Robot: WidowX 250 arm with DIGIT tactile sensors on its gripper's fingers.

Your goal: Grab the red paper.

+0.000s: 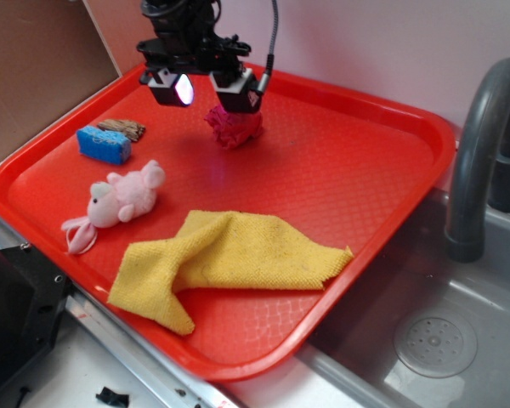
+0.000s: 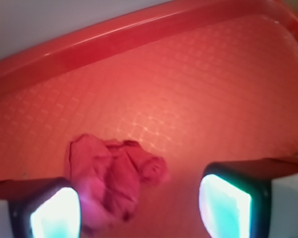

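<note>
The red paper (image 1: 234,127) is a small wrinkled dark red wad lying on the red tray (image 1: 357,170) near its far side. My gripper (image 1: 206,89) hangs open just above and slightly left of it, jaws wide apart with lit pads. In the wrist view the red paper (image 2: 116,178) lies between the two jaws, close to the left pad (image 2: 54,218) and well apart from the right pad (image 2: 223,208). Nothing is held.
On the tray lie a pink plush toy (image 1: 119,202) at the left, a blue sponge block (image 1: 103,144) and a brown piece (image 1: 123,127) behind it, and a yellow cloth (image 1: 229,259) at the front. A sink with a grey faucet (image 1: 480,144) stands to the right.
</note>
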